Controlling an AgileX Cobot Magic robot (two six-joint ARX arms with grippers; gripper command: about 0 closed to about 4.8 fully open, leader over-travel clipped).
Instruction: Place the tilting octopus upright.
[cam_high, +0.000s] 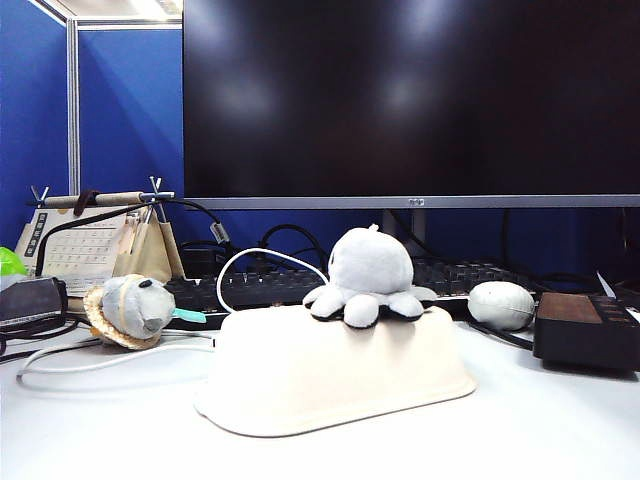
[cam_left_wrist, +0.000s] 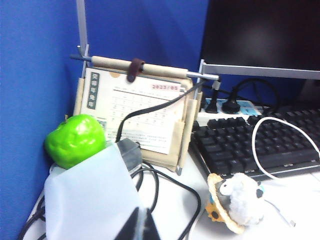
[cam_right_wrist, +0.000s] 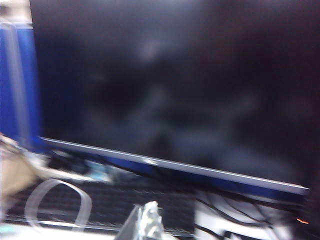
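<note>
Both end effectors sit cropped at frame edge — right end effector (cam_right_wrist: 146, 222) blurred, closed empty; left end effector (cam_left_wrist: 137, 226) unreadable — octopus (cam_high: 368, 279) upright on tray (cam_high: 330, 385).

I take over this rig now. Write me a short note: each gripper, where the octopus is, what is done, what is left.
Left gripper: shut, empty, at the desk's left by the calendar and green ball.
Right gripper: shut, empty, facing the monitor; that view is blurred.
Neither gripper shows in the exterior view.
Octopus: on top of the upturned white tray, head up, tentacles spread flat.
Done: it looks upright.
Left: probably nothing; just confirm it sits steady.
</note>
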